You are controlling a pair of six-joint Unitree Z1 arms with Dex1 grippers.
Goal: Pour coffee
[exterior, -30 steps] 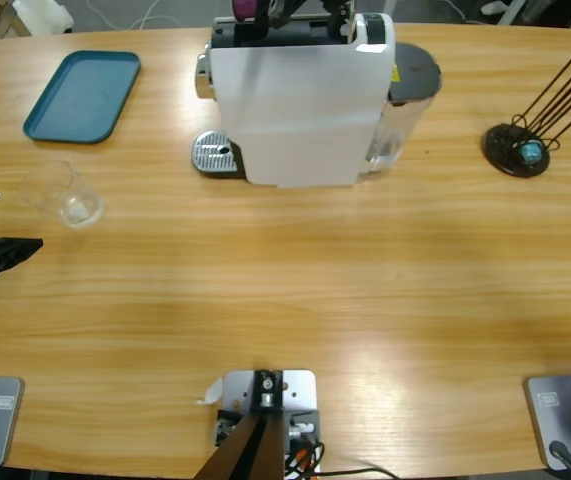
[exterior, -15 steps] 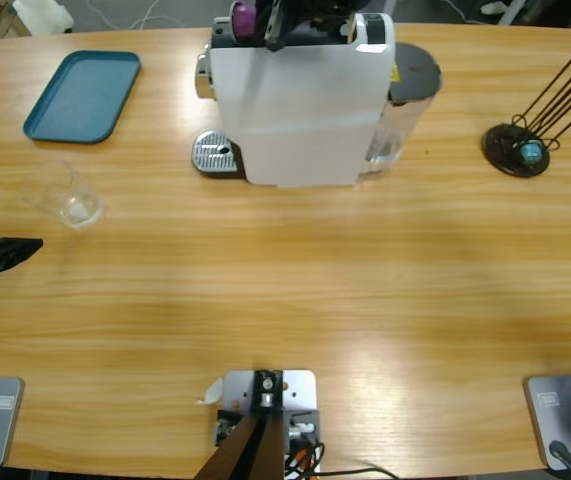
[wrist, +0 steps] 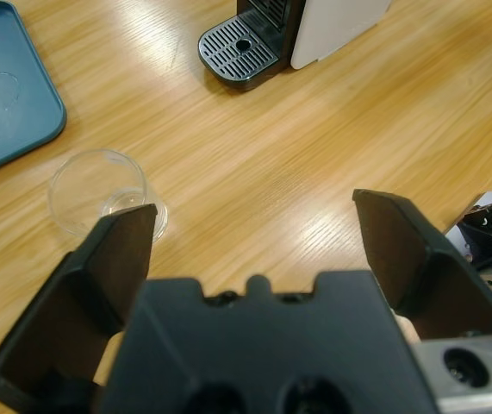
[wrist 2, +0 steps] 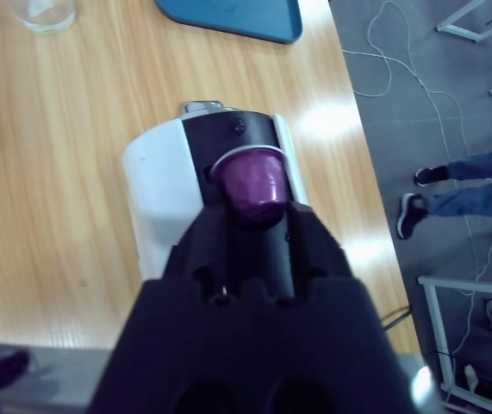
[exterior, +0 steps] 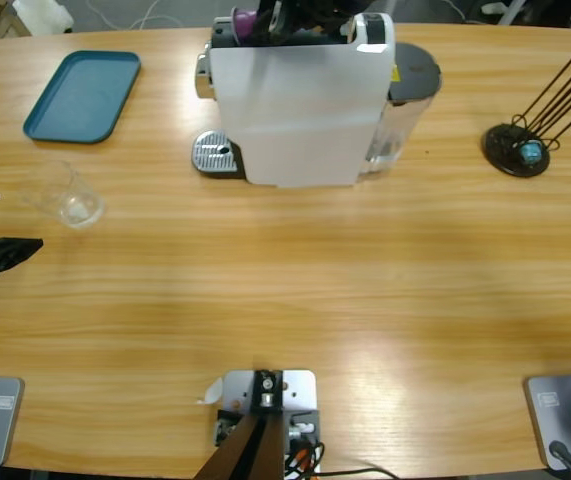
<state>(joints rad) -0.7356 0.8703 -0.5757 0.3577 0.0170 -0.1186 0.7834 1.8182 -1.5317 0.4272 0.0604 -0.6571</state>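
Two grippers are in my views. My right gripper [wrist 2: 258,203] is clamped on a small purple coffee capsule [wrist 2: 254,178], which sticks out past the jaw tips right over the black top of the white box-shaped coffee machine [exterior: 295,110]. My left gripper [wrist: 254,233] hangs over the wooden table [exterior: 285,290] with its jaws spread wide and nothing between them. A clear glass cup [wrist: 103,191] stands just beyond the tip of one jaw, apart from it. Farther ahead sits the machine's round metal drip grate [wrist: 239,52], and the flat teal plastic tray [wrist: 4,86] lies off beyond the cup. I can see no coffee in the cup or anywhere else.
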